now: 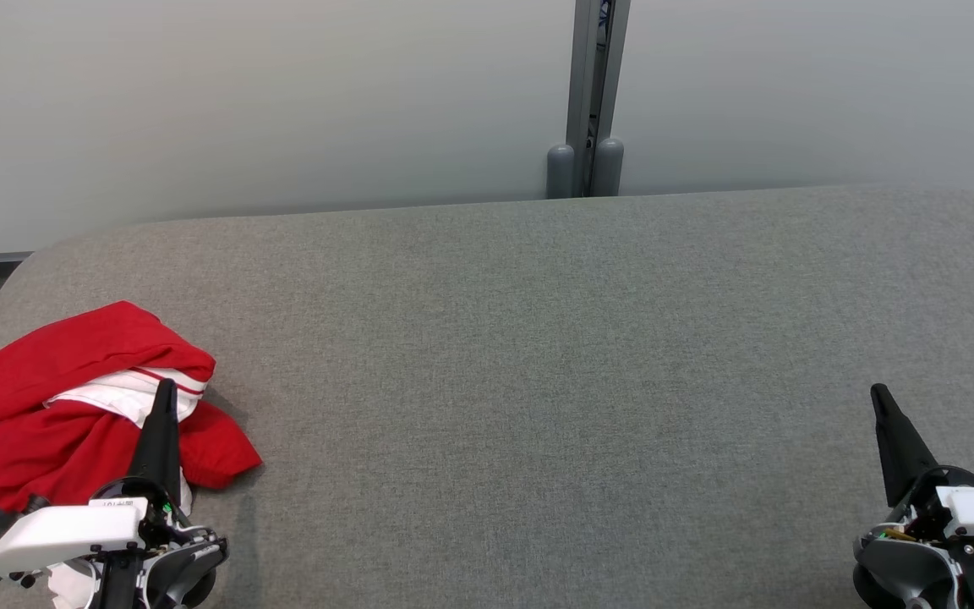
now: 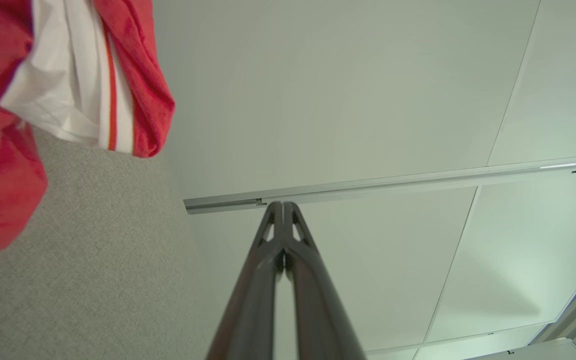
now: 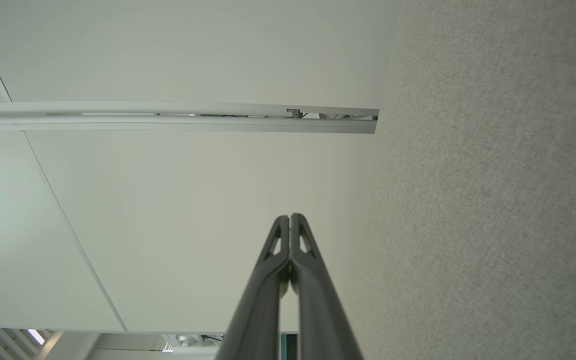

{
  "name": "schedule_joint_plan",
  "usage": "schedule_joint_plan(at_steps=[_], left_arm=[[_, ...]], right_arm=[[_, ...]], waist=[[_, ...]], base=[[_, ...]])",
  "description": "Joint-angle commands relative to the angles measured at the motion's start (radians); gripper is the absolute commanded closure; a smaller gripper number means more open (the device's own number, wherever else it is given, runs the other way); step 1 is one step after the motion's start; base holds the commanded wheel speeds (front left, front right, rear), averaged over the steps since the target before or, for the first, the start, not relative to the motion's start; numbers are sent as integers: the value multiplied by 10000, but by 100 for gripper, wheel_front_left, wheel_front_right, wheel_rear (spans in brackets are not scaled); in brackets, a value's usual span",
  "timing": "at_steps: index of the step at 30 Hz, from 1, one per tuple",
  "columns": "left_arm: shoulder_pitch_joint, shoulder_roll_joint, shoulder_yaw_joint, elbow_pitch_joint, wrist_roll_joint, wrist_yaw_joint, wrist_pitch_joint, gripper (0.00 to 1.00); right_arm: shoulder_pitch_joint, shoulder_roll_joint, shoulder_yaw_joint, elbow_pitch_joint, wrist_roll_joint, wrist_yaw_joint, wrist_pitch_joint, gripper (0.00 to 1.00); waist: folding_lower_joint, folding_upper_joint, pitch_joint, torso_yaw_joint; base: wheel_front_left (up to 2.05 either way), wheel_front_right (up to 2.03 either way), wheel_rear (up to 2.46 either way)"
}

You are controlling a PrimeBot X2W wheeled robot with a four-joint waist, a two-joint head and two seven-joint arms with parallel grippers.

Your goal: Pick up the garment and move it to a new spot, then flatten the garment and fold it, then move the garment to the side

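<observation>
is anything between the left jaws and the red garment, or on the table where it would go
Nothing visible does. The shut left jaws are right by the crumpled red garment with no object between, and the grey table to its right shows no obstacle.

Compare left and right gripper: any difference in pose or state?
The left gripper overlaps the red garment at the head view's lower left; right gripper is over bare grey table at lower right. Left wrist view has the garment beside the left gripper's fingers; the right gripper's fingers have bare table beside them. Shared: both shut, holding nothing, pointing up the head view.
</observation>
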Motion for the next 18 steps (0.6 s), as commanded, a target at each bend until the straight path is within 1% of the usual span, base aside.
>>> schedule_joint_plan(at_steps=[1,18], left_arm=[[-128,37,14,-11,21,-24,13,100],[-128,38,14,-11,21,-24,13,100]], right_arm=[[-45,-85,-2,20,0,12,14,100],[-45,-85,-2,20,0,12,14,100]], waist=[[0,0,0,0],[0,0,0,0]], base=[[0,0,0],[0,0,0]])
